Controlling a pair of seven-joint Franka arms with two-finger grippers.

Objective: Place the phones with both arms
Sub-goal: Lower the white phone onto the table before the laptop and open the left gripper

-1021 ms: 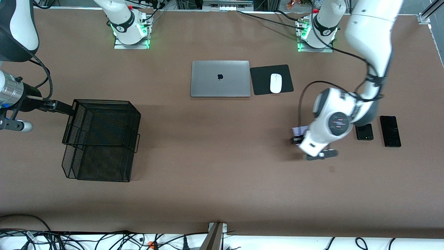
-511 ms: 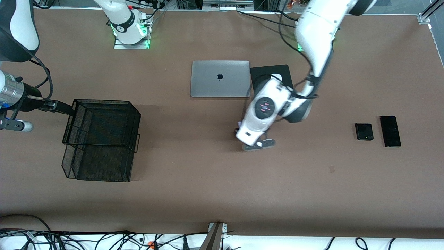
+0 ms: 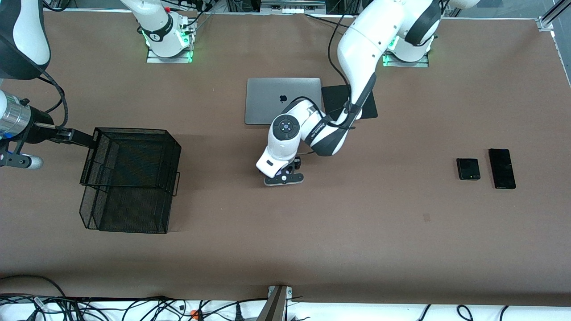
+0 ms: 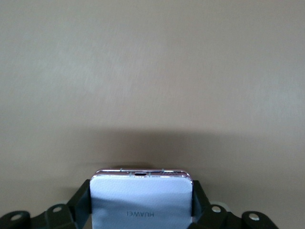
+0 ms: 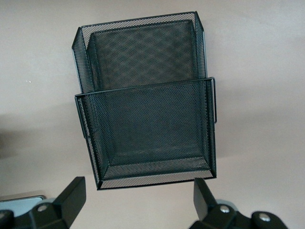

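My left gripper is shut on the pale lilac phone, gripping its two sides, low over the bare table just nearer the front camera than the laptop. In the front view the phone is mostly hidden under the hand. The small squarish black phone and the longer black slab lie side by side toward the left arm's end. My right gripper is open and empty high above the table beside the black mesh basket, and that arm waits.
The mesh basket has two tiers and stands toward the right arm's end. The closed grey laptop and a black mouse pad lie mid-table near the bases. The left arm covers the mouse.
My left arm has swung from beside the two black phones toward the right arm's end, carrying the lilac phone to the table's middle. The right arm has not moved.
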